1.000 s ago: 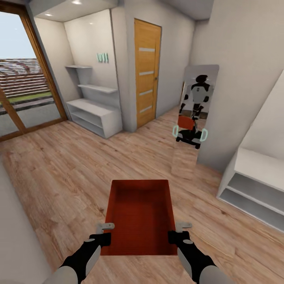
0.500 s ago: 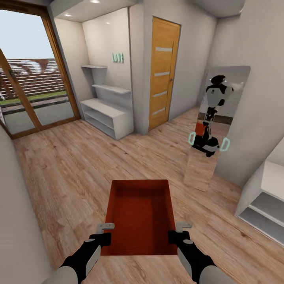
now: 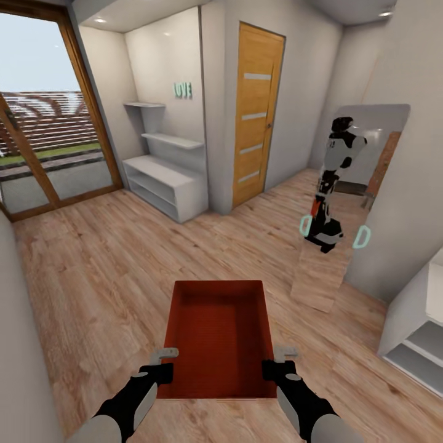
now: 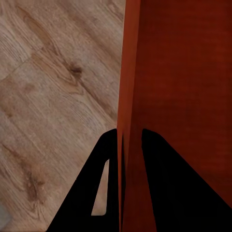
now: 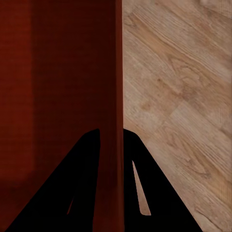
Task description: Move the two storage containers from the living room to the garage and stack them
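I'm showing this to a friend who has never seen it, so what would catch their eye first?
First, the orange-red storage container, low in the head view's centre, carried over the wood plank floor with the left gripper and right gripper clamped on its side walls. Next, the leaning mirror at right, reflecting the robot.

Wooden door [image 3: 257,114], wall mirror [image 3: 344,203], white shelves [image 3: 163,166]

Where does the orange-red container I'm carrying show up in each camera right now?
Head view: the container sits low at centre, held over the wood floor, with the left hand and right hand on its two side walls.
Left wrist view: its side wall runs between the fingers.
Right wrist view: its side wall runs between the fingers.
Shared landmark: the wood floor.
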